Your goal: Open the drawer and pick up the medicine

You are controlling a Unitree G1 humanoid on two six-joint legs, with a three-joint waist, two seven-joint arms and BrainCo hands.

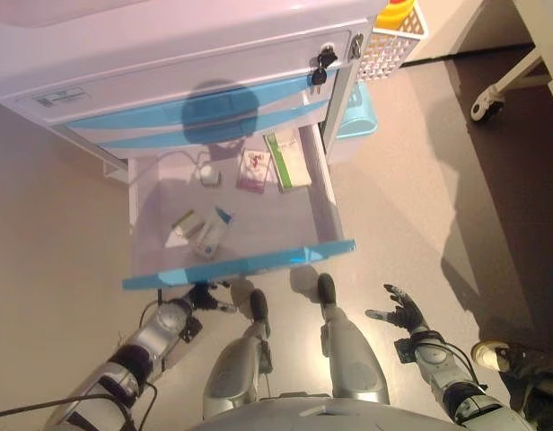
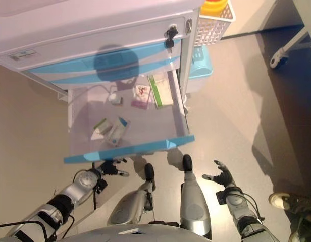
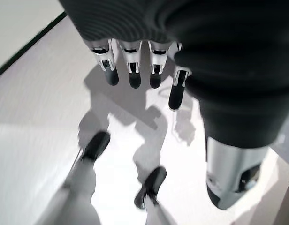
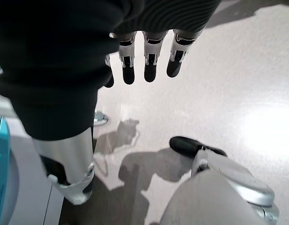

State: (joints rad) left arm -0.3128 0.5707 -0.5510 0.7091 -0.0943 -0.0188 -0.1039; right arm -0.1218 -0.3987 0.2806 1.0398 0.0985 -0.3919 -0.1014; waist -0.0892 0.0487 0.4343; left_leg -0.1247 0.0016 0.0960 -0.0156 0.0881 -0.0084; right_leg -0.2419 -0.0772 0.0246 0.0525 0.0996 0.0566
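Observation:
The white cart's lower drawer [image 1: 326, 193] with a blue front [image 1: 241, 267] stands pulled out. Inside lie a white and blue medicine box [image 1: 211, 233], a small green and white box [image 1: 182, 221], a pink packet [image 1: 253, 171], a long green and white box [image 1: 287, 160] and a small white round item [image 1: 209, 176]. My left hand [image 1: 203, 296] hangs open just below the drawer's blue front, holding nothing. My right hand [image 1: 400, 312] is open and empty over the floor, to the right of the drawer.
The cart [image 1: 169, 63] has shut blue drawers above and a key in a lock [image 1: 323, 63]. A white mesh basket [image 1: 391, 40] hangs on its right side, a light blue bin [image 1: 355, 115] below it. A person's shoe [image 1: 503, 357] stands at the lower right. A wheeled stand [image 1: 485, 101] is at the upper right.

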